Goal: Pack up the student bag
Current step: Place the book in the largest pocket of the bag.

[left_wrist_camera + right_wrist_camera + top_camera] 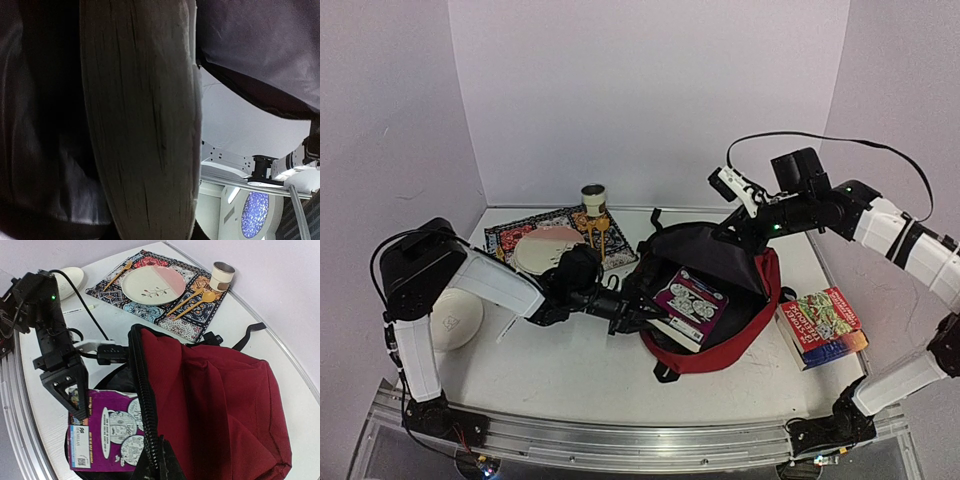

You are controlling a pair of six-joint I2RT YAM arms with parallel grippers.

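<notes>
Two grippers share this step: the left gripper [642,312] has its jaws pinching the purple book [691,304] by the edge nearest it, the page block [145,125] filling its wrist view, while the right gripper [745,232] appears to have its jaws pressed together on the zipper rim [142,390] of the student bag [735,340], lifting the red front panel. The bag lies on the table between the two sets of jaws, its mouth gaping upward and toward the left jaws, the book already partly inside on the dark lining. Its long axis seems to run slantwise, from the corner just below the left jaws up to the rim under the right jaws. To do this well, I judge the book should go in flat, leading edge first, along that axis toward the right jaws, the rim held high and taut, with release only once the trailing edge clears the zipper
</notes>
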